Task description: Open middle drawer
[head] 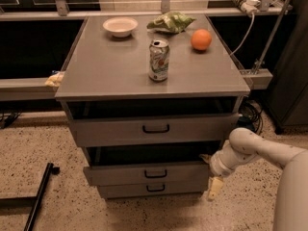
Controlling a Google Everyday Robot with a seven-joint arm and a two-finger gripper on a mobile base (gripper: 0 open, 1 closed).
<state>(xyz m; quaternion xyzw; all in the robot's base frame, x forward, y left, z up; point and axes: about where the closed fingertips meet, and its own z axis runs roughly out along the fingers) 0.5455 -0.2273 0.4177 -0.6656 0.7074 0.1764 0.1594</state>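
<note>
The camera view looks down on a grey metal cabinet with a flat top and three drawers, standing on a speckled terrazzo floor.

On the cabinet top are four things:
- A small white round bowl at the back left.
- A crumpled green snack bag beside the bowl. Its print cannot be read.
- A round orange fruit at the back right.
- An upright silver drink can with green and red markings near the middle. Its top is opened, and no brand name on its label can be made out.

The tall top drawer front stands a little forward under the cabinet top. Below it, the middle drawer is a grey flat front with a small black bar handle. It also sits slightly forward, with a dark gap above it. The narrow bottom drawer front lies just beneath, set further back.

The robot's pale arm reaches in from the lower right. The gripper sits at the right end of the middle drawer front, well away from the handle. It is open and not grasping anything.

A black metal bar lies on the floor at the lower left.
</note>
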